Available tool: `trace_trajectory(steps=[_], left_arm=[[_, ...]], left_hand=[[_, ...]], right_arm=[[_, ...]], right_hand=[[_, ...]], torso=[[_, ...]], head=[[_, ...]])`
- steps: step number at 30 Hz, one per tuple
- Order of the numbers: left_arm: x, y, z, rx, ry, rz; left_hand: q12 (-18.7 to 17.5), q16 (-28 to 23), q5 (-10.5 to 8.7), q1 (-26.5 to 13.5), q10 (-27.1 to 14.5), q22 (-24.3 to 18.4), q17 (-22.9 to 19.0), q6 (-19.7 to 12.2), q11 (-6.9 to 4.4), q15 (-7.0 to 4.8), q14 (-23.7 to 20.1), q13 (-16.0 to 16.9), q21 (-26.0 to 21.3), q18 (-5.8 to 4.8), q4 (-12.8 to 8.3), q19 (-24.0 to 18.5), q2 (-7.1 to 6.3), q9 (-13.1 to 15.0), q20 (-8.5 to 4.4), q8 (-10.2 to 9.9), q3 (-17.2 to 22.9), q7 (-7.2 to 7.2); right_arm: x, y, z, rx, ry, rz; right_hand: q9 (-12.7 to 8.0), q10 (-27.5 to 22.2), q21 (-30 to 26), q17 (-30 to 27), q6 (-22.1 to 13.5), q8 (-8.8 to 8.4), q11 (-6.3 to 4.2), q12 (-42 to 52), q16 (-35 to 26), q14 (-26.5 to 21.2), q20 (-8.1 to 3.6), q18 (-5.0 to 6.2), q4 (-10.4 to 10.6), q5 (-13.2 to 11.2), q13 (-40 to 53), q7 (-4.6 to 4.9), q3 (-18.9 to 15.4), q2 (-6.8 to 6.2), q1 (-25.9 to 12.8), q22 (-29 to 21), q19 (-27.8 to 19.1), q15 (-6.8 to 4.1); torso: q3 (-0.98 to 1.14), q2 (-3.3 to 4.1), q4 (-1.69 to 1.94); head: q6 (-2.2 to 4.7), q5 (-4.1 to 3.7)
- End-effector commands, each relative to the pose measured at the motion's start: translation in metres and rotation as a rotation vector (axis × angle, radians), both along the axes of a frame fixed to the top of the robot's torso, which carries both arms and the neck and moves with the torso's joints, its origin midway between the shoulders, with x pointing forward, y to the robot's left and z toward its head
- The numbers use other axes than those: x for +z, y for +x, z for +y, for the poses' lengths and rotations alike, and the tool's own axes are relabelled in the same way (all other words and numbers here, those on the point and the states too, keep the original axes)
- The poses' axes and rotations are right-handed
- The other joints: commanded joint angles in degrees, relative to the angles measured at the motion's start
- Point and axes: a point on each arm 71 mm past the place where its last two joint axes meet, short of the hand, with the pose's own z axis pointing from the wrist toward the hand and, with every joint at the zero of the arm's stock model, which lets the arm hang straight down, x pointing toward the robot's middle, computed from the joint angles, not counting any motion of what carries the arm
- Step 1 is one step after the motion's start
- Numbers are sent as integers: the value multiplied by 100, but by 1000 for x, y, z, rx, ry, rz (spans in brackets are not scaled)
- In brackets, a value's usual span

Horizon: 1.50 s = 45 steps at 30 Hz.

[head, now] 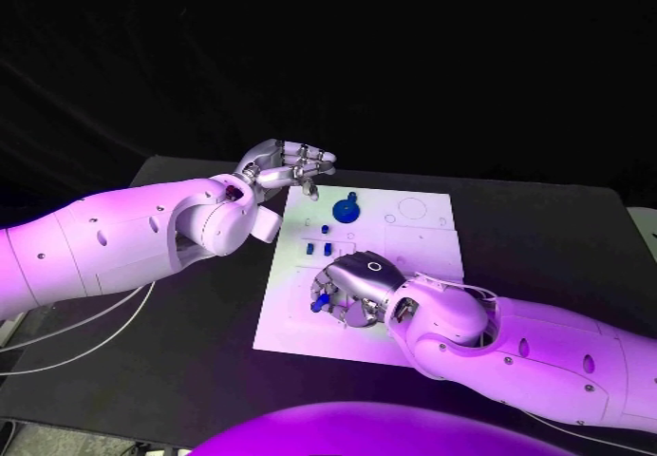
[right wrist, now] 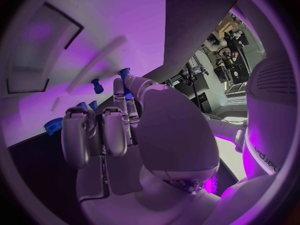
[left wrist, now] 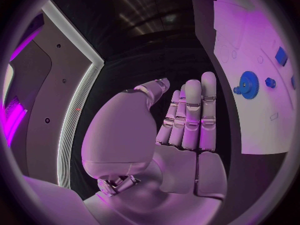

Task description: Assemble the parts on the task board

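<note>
A: Where is the task board [head: 411, 275] at this moment?

B: It lies flat in the middle of the black desk [head: 178, 323], between the two arms. Some small blue parts are on it. A round blue gear [head: 347, 210] sits near the far edge of the board, and in the left wrist view I see the same gear [left wrist: 248, 84] with a small blue knob [left wrist: 270, 82] just beside it.

A: And the left robot hand [head: 288, 166]?

B: It hovers beyond the far left corner of the board, above the desk. In the left wrist view its fingers [left wrist: 190, 115] are stretched out close together, and the palm is empty. It holds nothing and touches no part.

A: What about the right robot hand [head: 353, 290]?

B: It is well above the near left part of the board, palm down, fingers bent toward the plate. At its fingertips there is a small blue part [head: 321, 301]. In the right wrist view a blue peg [right wrist: 124, 75] shows at the tip of one finger [right wrist: 120, 97], and another blue peg [right wrist: 97, 85] stands on the board near it. I cannot tell if the hand really pinches the peg or only touches it.

A: Are there other parts near this hand?

B: Yes, a few small blue pieces [head: 318, 249] lie on the board just beyond it.
</note>
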Motion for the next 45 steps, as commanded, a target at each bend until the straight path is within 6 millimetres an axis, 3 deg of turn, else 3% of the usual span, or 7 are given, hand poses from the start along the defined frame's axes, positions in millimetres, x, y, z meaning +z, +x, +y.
trace_trajectory(steps=[1, 12, 18, 25, 31, 38, 45], left_arm=[[1, -1, -2, -18, -6, -5], [1, -1, -2, -17, -5, -4], [1, -1, -2, -19, -5, -3], [1, -1, -2, -20, -4, 0], [1, -1, -2, -20, -3, 1], [1, -1, -2, -21, -3, 2], [1, -1, -2, -22, -1, 3]], left_hand=[[36, -24, 20, 35, -49, -9, -10, -37, -3, 6, -48, 4, -35, 85, -39, -32, 10, -6, 1, -29, 0, 2], [47, -21, 18, 32, -58, -11, -11, -40, -1, 8, -50, 7, -37, 85, -39, -32, 12, -6, 3, -28, -4, 3], [47, -21, 18, 32, -58, -11, -11, -40, -1, 8, -50, 7, -37, 85, -39, -32, 12, -6, 3, -28, -4, 3], [57, -18, 17, 30, -66, -12, -12, -42, 0, 10, -53, 10, -39, 85, -39, -32, 12, -7, 5, -28, -7, 4], [57, -18, 17, 30, -66, -12, -12, -42, 0, 10, -53, 10, -39, 85, -39, -32, 12, -7, 5, -28, -7, 4], [57, -18, 17, 30, -66, -12, -12, -42, 0, 10, -53, 10, -39, 85, -39, -32, 12, -7, 5, -28, -7, 4], [64, -17, 16, 26, -74, -14, -13, -46, 2, 11, -56, 12, -41, 85, -38, -33, 12, -8, 6, -28, -11, 5]], right_arm=[[-3, 0, 0, -2, -50, -20], [-4, 0, 3, -6, -65, -35], [-5, -3, 9, 9, -70, -25], [-5, -4, 10, 8, -57, -12], [-4, -3, 8, -4, -40, -16], [-2, -3, 7, -17, -12, -25], [5, -7, 1, -30, 59, -43]], right_hand=[[196, 20, -15, 2, 16, 12, 1, -25, -17, 211, -36, -46, -25, 16, 10, 17, 24, 7, -56, 1257, 365, -19], [206, 26, -6, 0, 9, 15, 3, -40, -19, 211, -34, -48, -38, 31, 17, 17, 34, 0, -97, 1261, 367, -18], [218, 13, -5, -27, -50, -7, 16, -100, -38, 204, -26, -48, -54, 38, 36, 32, 48, -70, -245, 1265, 368, -6], [117, -68, -25, 42, -537, -311, 132, -197, 8, 225, 40, -47, -95, 59, 96, 203, 162, -205, -480, 1267, 362, 82], [50, -105, -33, 54, -816, -490, 162, -222, 18, 223, 76, -44, -145, 56, 149, 237, 231, -265, -572, 1269, 361, 113], [5, -109, -21, 60, -1022, -614, 153, -225, 24, 222, 84, -45, -199, 55, 198, 219, 279, -299, -616, 1275, 366, 110], [-48, -77, 40, 62, -1303, -770, 60, -212, 26, 224, 39, -56, -210, 9, 270, 166, 265, -367, -735, 1294, 386, 41]], torso=[[4, -3, -1], [-1, -4, 0], [-3, -6, 0], [-6, -5, 3], [-5, -7, 1], [2, -6, -3], [1, -6, 0]], head=[[-7, 1], [-5, -6], [-2, -14], [-7, -25], [-6, -28], [-6, -28], [-8, -31]])
